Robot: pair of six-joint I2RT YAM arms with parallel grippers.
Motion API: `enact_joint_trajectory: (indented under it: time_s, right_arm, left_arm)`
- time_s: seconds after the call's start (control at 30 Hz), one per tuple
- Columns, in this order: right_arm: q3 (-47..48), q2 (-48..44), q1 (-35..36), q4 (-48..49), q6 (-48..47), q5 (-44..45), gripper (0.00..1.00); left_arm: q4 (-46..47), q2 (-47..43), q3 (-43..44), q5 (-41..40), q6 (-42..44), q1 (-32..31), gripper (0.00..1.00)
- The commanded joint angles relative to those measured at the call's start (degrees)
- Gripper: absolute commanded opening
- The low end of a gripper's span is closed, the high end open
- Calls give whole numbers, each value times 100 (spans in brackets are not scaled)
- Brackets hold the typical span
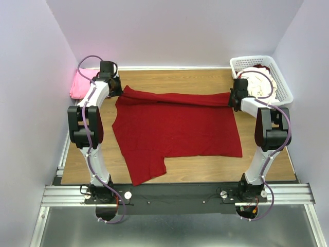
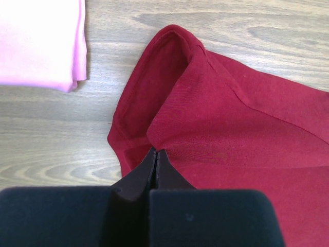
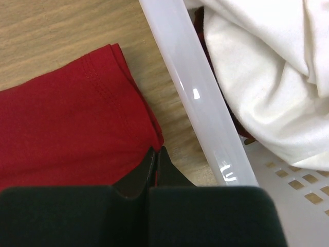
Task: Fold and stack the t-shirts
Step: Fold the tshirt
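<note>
Wooden table (image 1: pixel 205 77) carries the dark red t-shirt (image 1: pixel 175 128) spread flat, its far edge doubled over and pinched at either end by the left end effector (image 2: pixel 156 152) and right end effector (image 3: pixel 156 149), both pressed together on cloth. Right grip appears to take only the hem corner, so tension may pull it free and skew the fold; the basket (image 3: pixel 190 92) rim, just right of that end effector, invites a collision.
</note>
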Motion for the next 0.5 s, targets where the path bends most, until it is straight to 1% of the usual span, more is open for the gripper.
enact_joint_trajectory:
  time_s: [0.0, 0.23, 0.37, 0.43, 0.47]
  right_arm:
    - [-114, -149, -95, -249, 85, 91, 3]
    - [-123, -18, -95, -389, 182, 29, 3]
    - [-61, 79, -86, -512, 182, -102, 8]
    - [-52, 62, -86, -539, 182, -94, 14]
    - [-44, 27, -86, -574, 199, -103, 21]
  left_arm:
    - [-138, -72, 88, -291, 55, 104, 0]
    - [-76, -64, -166, -256, 55, 113, 0]
    - [-59, -20, -298, -327, 46, 104, 0]
    - [-15, -46, -404, -326, 46, 104, 0]
    - [37, -72, -491, -318, 29, 113, 0]
